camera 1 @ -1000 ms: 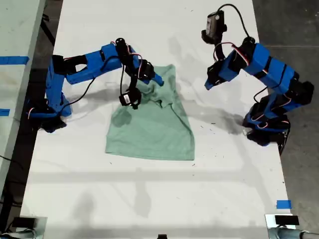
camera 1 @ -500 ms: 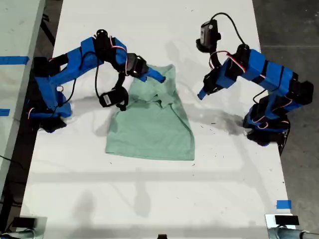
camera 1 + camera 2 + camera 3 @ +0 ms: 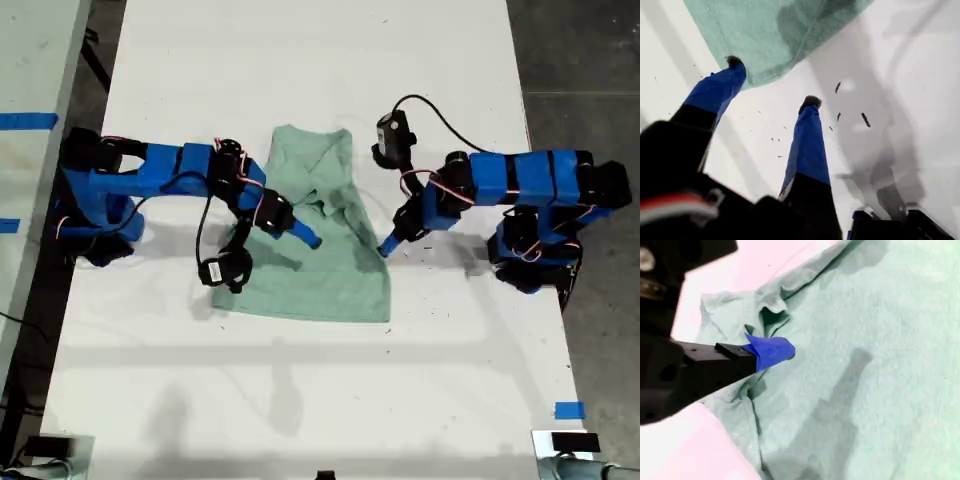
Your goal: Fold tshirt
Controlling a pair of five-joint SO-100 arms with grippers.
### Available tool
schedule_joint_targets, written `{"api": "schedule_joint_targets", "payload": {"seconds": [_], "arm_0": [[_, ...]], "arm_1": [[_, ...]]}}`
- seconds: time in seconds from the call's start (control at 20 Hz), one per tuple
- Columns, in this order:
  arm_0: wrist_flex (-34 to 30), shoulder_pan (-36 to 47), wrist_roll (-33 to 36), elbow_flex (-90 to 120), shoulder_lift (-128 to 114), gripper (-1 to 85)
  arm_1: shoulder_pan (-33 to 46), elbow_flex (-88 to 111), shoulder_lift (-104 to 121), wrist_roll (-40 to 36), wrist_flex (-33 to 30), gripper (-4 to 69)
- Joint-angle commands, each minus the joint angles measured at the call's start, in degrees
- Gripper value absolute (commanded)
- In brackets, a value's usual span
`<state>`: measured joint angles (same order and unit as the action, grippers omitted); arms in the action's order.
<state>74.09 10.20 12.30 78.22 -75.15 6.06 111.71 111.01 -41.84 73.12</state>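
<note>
Cloth is the matter of this moment: the pale mint-green, soft and wrinkly short-sleeved tshirt lies on the white counter between the two blue arms, already narrowed into a long shape, with a bunched part near its upper end in the exterior view. My first gripper is the one on the exterior view's right; its jaws stand apart and low over the counter, one tip touching or just over the hem at the shirt's edge, the other on bare counter just beside it. My second gripper reaches in from the exterior view's left and hangs over the middle of the cloth. In its wrist view only one blue tip shows, so I cannot tell if its jaws are apart or together; it seems to hold nothing. I judge that the step in hand is the approach for a further fold. The next move calls for my first gripper to slide one jaw under the hem and close on it.
</note>
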Motion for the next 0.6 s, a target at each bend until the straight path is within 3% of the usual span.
{"api": "schedule_joint_targets", "payload": {"seconds": [0.0,0.3,0.55], "arm_0": [[-11.9,-1.8,-5.0,12.7,-11.6,35.2],[-26.9,-4.7,-12.0,32.0,-22.9,34.7],[-29.2,-6.3,-15.5,36.7,-24.6,34.3]], "arm_1": [[-4.7,2.6,3.8,5.1,-5.6,26.1],[-12.1,12.9,3.4,18.4,-16.3,26.4],[-17.3,15.2,-3.7,29.7,-22.4,27.0]]}}
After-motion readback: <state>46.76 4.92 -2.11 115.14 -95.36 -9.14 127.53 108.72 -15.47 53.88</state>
